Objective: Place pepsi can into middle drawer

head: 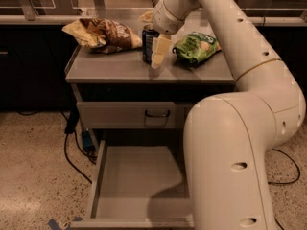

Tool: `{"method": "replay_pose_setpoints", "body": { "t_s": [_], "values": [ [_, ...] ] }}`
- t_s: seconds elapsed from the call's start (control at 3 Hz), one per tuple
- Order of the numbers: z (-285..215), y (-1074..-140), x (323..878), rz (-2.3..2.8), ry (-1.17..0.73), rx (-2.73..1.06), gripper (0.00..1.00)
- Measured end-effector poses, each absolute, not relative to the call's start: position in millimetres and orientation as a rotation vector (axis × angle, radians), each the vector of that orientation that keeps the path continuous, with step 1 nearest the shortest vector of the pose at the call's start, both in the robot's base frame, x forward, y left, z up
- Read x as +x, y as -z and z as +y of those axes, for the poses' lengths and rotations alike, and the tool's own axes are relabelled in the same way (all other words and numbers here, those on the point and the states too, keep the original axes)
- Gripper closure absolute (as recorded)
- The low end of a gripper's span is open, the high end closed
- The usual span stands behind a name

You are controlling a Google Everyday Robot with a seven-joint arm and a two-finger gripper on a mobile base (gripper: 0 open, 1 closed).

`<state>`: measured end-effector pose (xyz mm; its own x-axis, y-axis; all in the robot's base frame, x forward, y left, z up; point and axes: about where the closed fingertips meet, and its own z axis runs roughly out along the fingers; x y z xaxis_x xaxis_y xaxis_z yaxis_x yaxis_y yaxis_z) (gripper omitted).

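Observation:
The pepsi can (147, 41), dark blue with a silver top, stands upright on the grey cabinet top (115, 68), near the middle. My gripper (157, 52) hangs down from the white arm right at the can's right side and overlaps its edge. The middle drawer (134, 178) is pulled out below, a wide grey bed with low side walls and nothing in it. My arm's shadow lies over its right part.
A brown chip bag (103, 32) lies left of the can and a green chip bag (196, 46) right of it. A shut drawer front with a black handle (157, 114) sits above the open drawer. My large white arm (230, 166) covers the drawer's right side. Cables (72, 147) run on the floor at left.

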<state>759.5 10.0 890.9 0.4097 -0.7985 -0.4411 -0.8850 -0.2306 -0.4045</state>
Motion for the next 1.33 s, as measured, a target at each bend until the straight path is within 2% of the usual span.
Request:
{"method": "replay_pose_setpoints", "body": {
  "t_s": [0.67, 1.33],
  "values": [
    [10.2, -890.9, 760.0, 1.424, -0.186, -2.065, 0.51],
    [10.2, -890.9, 760.0, 1.424, -0.186, -2.065, 0.97]
  ]
}}
